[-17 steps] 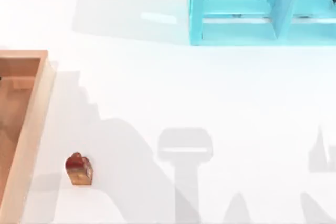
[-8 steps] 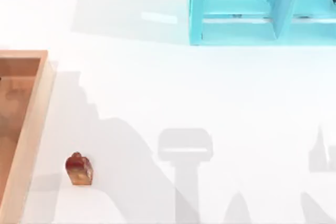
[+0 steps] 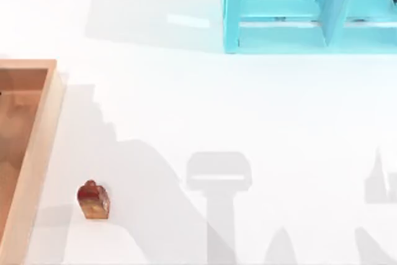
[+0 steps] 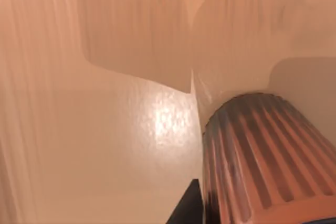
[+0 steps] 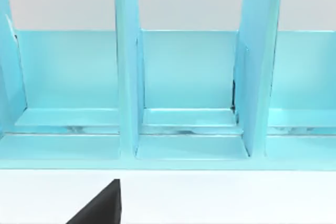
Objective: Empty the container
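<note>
**Inspector:** Container (image 3: 38,153) sits at the left edge of the top view, on the white bench (image 3: 205,122), cut off by the frame. Thick pale wood rim, orange-brown floor inside.

**Clerk:** Anything in it?

**Inspector:** The left wrist view looks straight into it at close range: glossy orange-brown floor (image 4: 105,145), and a dark-red ribbed cup (image 4: 262,161) in the lower right of that frame. The cup stands close against an inner wall; I cannot tell whether they touch.

**Clerk:** State of the left tool?

**Inspector:** Cannot tell. A dark sliver shows at the bottom edge of that view beside the cup, nothing more. No grip can be confirmed.

**Clerk:** Outside the box?

**Inspector:** A small red-brown object (image 3: 93,200) lies on the bench just right of the rim, lower left of the top view, apart from the box. A turquoise shelf unit (image 3: 310,10) stands at the upper right.

**Clerk:** Right tool?

**Inspector:** Its wrist view faces the shelf compartments (image 5: 186,77). A black corner shows at the bottom edge; opening cannot be told.
</note>
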You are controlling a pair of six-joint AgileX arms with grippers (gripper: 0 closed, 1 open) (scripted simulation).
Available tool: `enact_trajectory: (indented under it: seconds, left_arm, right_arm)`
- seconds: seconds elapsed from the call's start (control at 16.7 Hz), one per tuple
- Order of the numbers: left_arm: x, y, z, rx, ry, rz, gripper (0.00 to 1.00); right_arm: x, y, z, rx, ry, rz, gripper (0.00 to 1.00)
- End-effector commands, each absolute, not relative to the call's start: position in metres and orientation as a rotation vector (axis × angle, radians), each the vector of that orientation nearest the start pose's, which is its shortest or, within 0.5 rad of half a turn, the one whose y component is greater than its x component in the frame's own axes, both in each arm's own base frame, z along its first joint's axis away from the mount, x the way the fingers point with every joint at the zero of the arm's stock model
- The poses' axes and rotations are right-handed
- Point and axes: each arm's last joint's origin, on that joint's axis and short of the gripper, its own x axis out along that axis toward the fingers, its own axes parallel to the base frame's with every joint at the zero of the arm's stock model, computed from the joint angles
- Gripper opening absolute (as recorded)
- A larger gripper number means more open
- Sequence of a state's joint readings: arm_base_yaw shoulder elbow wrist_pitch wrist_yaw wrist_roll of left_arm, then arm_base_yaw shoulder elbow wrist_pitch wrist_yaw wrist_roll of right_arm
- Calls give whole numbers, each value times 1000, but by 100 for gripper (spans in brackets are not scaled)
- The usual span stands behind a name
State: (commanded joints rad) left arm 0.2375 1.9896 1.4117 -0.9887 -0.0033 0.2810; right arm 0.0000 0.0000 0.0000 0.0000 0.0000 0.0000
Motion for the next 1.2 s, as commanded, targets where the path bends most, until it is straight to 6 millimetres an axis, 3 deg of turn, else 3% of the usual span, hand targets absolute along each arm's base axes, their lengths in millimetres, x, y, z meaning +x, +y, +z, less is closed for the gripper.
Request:
enact_trajectory:
  seconds: [0.18, 0.3, 0.6, 0.9, 1.2]
  left_arm:
    - [362, 91, 163, 33, 1566, -25, 0]
    - [364, 92, 176, 30, 1569, -24, 0]
    - [369, 93, 232, 34, 1571, -26, 0]
    - [362, 90, 285, 36, 1566, -27, 0]
    - [361, 91, 287, 35, 1571, -26, 0]
  right_arm:
    - [106, -1, 160, 0, 0, 0, 100]
    - [106, -1, 160, 0, 0, 0, 100]
    - [106, -1, 160, 0, 0, 0, 100]
    - [106, -1, 160, 0, 0, 0, 100]
    - [106, -1, 160, 0, 0, 0, 100]
